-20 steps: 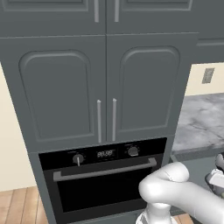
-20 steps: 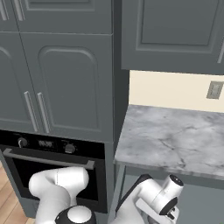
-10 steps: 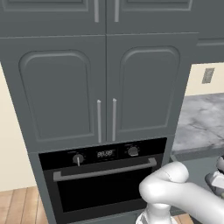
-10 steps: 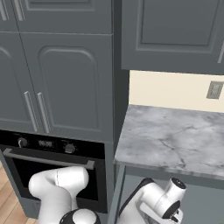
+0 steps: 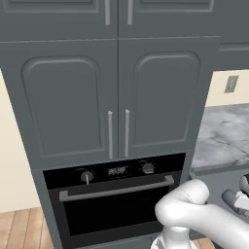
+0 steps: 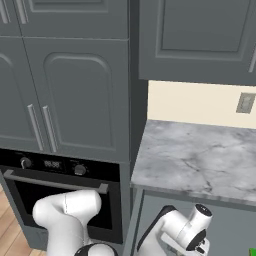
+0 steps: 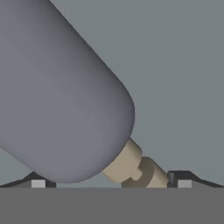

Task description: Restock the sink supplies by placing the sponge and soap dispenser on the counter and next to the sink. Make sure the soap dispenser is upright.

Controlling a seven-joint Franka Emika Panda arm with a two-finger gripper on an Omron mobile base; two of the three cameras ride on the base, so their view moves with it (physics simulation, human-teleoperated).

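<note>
soap dispenser (image 7: 65,96) tilted, close before jaws, counter (image 6: 200,155) beside oven (image 5: 114,199)

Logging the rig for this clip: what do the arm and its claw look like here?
The arm is glossy white, built of rounded tubular segments with bulbous elbows and dark joints between them. No cables or markings are visible. The wrist ends in a white housing with a dark round face. The claw has two small dark fingertips, each with a pale grey square pad.

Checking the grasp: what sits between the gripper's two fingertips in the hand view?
The soap dispenser's beige pump end, the bottle lying tilted across the hand view above the gripper.
</note>
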